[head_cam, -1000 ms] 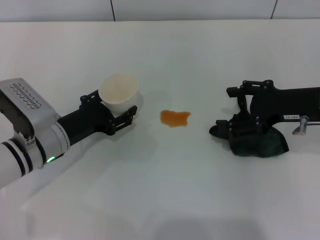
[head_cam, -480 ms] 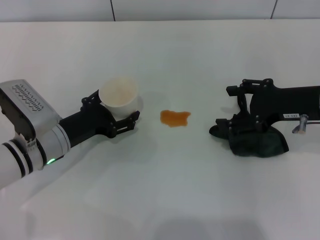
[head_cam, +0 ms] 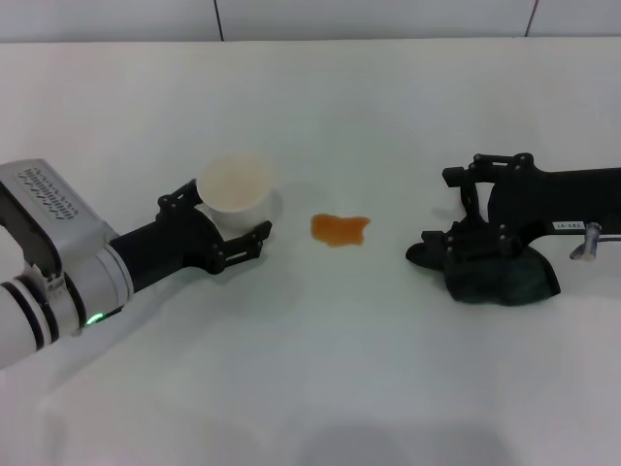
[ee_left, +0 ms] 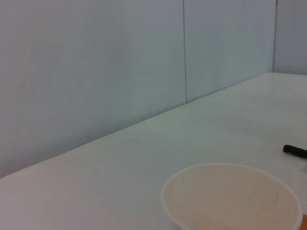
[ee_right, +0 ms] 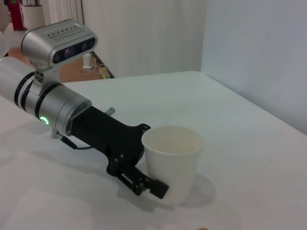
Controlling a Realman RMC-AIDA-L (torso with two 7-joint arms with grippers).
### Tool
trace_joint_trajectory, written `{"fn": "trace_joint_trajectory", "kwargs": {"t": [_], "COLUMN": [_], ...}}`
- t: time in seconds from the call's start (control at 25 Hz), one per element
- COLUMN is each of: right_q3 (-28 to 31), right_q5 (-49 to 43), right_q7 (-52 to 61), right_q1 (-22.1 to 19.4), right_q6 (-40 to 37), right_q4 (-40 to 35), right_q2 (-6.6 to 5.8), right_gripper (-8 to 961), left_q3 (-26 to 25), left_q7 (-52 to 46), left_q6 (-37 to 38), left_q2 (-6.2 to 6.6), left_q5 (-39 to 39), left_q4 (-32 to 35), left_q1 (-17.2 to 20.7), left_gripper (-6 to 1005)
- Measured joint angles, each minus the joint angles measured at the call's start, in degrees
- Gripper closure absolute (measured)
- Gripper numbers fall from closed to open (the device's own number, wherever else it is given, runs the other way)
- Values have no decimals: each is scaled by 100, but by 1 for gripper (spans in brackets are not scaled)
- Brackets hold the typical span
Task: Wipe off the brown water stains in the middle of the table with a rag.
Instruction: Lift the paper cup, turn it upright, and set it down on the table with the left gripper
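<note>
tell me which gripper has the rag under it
The right gripper: it sits on the dark rag, right of the brown stain. The left gripper is around the white cup.

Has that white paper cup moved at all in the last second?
Yes. The white cup, released by the left gripper, tipped upright and settled onto the table, a bit nearer the brown stain.

Head cam: high, facing fwd and down over the white surface (head_cam: 320, 388); wall strip along top of frame, arms entering from left and right edges. Left wrist cam: very low and close behind the cup (ee_left: 232, 199) at lower right of frame, facing the wall. Right wrist cam: low, near surface level, facing across to the left gripper (ee_right: 144, 184) at centre. All three views share the cup.
</note>
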Motion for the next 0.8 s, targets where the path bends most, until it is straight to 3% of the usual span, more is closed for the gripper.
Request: {"fn": "trace_joint_trajectory", "kwargs": {"t": [0.8], "right_q3": [7], "right_q5": [-2], "right_q7": [22], "right_q1": [14], "right_q6": [0], "right_q4": [-3], "right_q2": [-3], "right_gripper": [83], "left_q3": [0], "left_q7": [-1651], "left_q6": [932], "left_q2": [0], "left_q5": [738], "left_q4": [-1033], "left_q1": [-185], "left_gripper": [126]}}
